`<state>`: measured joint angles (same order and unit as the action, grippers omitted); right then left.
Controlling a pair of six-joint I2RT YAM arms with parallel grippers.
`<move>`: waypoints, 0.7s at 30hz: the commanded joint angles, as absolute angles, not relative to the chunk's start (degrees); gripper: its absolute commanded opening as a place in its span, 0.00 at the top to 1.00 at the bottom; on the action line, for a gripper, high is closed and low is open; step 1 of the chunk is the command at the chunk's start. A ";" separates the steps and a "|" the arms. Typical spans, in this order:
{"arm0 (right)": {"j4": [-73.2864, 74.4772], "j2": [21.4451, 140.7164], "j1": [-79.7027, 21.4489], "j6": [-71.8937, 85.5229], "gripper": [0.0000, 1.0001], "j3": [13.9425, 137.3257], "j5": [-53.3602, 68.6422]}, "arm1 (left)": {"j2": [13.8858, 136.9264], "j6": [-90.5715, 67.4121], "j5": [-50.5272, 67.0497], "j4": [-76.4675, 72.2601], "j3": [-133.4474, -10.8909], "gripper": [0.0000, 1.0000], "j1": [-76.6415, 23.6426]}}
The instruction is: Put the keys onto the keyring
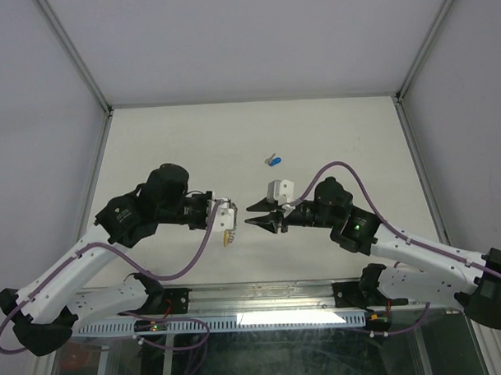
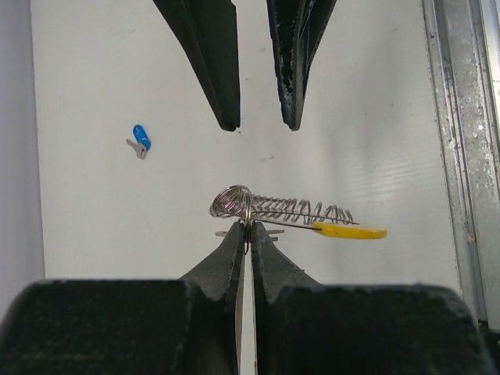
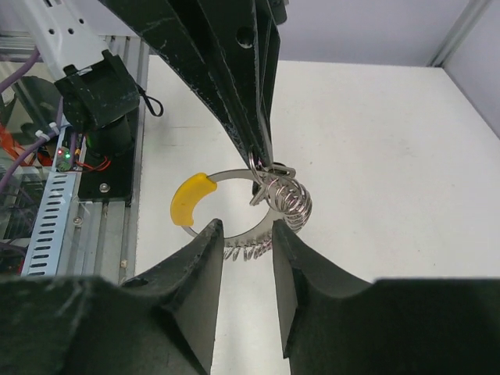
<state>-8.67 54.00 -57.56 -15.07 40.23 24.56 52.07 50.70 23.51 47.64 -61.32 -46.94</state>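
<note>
We reach inward, tips facing: left fingers [image 2: 226, 262] clamp the coiled silver keyring [image 2: 289, 209] with its yellow segment; right fingers [image 3: 199, 269] stand apart.

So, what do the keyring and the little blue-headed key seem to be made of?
The keyring: shiny silver wire coils, likely steel; its yellow segment looks like smooth plastic. The key: glossy blue head, probably plastic; dull grey blade, seemingly metal, though too small to be sure.

From above, my left hand [image 1: 229, 214] hides most of the keyring [image 1: 227, 237]; its yellow bit and some coils show. The keys [image 1: 273, 160] are too small there to count. In the right wrist view, the fingers [image 3: 195, 289] of my right hand [image 3: 245, 234] cover parts of the ring's lower arc.
</note>
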 commanded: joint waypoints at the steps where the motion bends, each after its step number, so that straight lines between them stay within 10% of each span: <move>1: -13.95 55.16 -57.58 -9.69 0.66 40.45 21.15 | 55.38 55.27 17.97 56.73 -68.09 1.00 -47.95; 21: -38.69 65.38 -56.67 3.08 0.65 34.44 31.75 | 63.39 51.52 5.60 67.27 -76.82 1.00 -58.36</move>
